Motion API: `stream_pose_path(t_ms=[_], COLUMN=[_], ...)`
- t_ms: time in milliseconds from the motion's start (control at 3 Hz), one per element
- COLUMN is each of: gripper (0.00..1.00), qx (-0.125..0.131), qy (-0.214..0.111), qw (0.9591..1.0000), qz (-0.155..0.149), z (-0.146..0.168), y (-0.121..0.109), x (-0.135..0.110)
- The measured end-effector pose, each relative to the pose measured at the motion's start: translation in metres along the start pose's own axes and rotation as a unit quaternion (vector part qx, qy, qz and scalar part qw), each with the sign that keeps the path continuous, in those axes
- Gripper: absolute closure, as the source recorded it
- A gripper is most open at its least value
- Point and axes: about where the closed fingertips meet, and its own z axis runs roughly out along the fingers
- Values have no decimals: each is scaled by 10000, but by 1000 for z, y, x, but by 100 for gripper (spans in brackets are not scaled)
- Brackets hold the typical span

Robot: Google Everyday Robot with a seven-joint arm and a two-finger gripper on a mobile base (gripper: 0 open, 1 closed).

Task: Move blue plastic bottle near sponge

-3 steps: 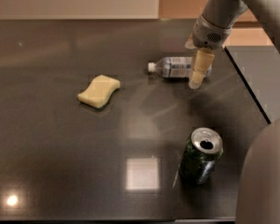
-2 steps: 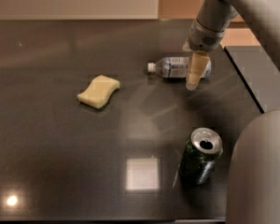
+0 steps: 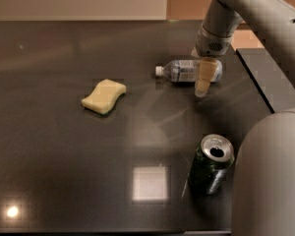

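The blue plastic bottle (image 3: 179,71) lies on its side on the dark table (image 3: 64,146), white cap pointing left, at the back right. The pale yellow sponge (image 3: 103,96) lies flat to its left, well apart from it. My gripper (image 3: 203,82) hangs from the arm at the upper right and comes down over the bottle's right end. It covers that part of the bottle, with its tip close to the table just in front of it. I cannot see whether it touches the bottle.
A dark green drink can (image 3: 211,163) stands open-topped at the front right, below the gripper. My arm's pale body (image 3: 270,176) fills the right edge. The table's right edge (image 3: 258,82) runs just beyond the bottle.
My gripper has moved a little left and down along the bottle's right end. The bottle, sponge and can have not moved.
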Motion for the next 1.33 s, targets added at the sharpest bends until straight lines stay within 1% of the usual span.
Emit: stream_pose_path(t_ms=[333,1000,1333], gripper=[18,65,87], qx=[1,12,6], qy=[95,116,33], qw=[10000,9999,10000], qz=[19,37,-47], z=[4,0,-11], y=[-3,0,13], x=[2,-1,-14])
